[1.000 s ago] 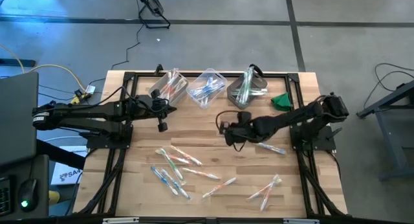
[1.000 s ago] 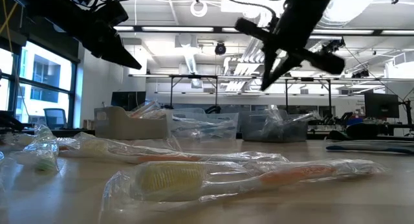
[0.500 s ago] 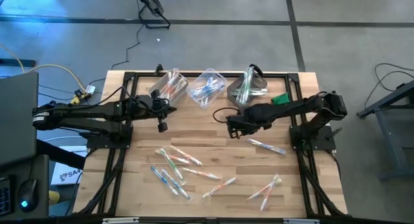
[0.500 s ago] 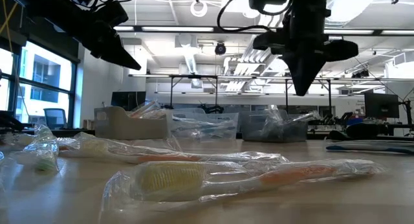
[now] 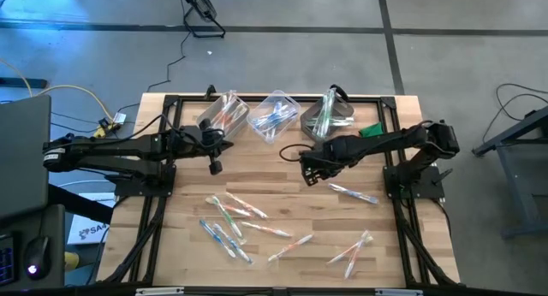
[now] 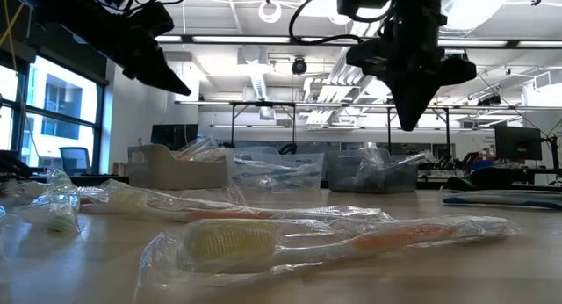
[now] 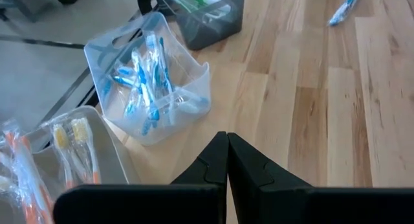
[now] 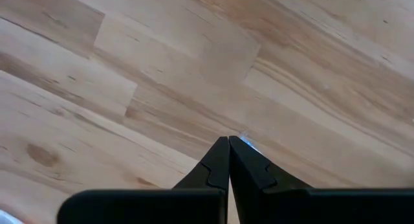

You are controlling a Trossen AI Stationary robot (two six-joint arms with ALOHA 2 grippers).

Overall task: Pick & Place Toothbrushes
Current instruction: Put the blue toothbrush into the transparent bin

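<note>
Compared with the frame a second earlier, the right arm has twisted and shifted slightly right, toward the lone toothbrush at table right, and now holds nearly the pose of half a second ago; the left arm is unchanged.

High view: right pincer (image 5: 310,165) clenched and empty, over bare table (image 5: 257,163) just in front of the three bins. Left pincer (image 5: 214,166) also clenched and empty, waiting at the left side. Loose toothbrushes (image 5: 233,221) lie scattered across the near half of the table; one blue toothbrush (image 5: 353,193) lies just beside the right pincer, its long axis running diagonally from far-left to near-right. The others point in mixed directions.

Low view: right pincer hangs tip-down, well above the surface; a wrapped orange toothbrush (image 6: 342,244) lies across the foreground, long axis side to side, bristle head toward picture left.

Left wrist view: the clear bin (image 7: 152,81) holds blue brushes, standing tilted; the neighbouring bin holds orange ones.

Right wrist view: shut fingertips over bare wood; no brush between them.

Risk: a descent with the fingers shut would only push a slippery wrapper aside; a pinch on loose film alone could let the brush slide out during transfer, or land in the wrong colour bin.
</note>
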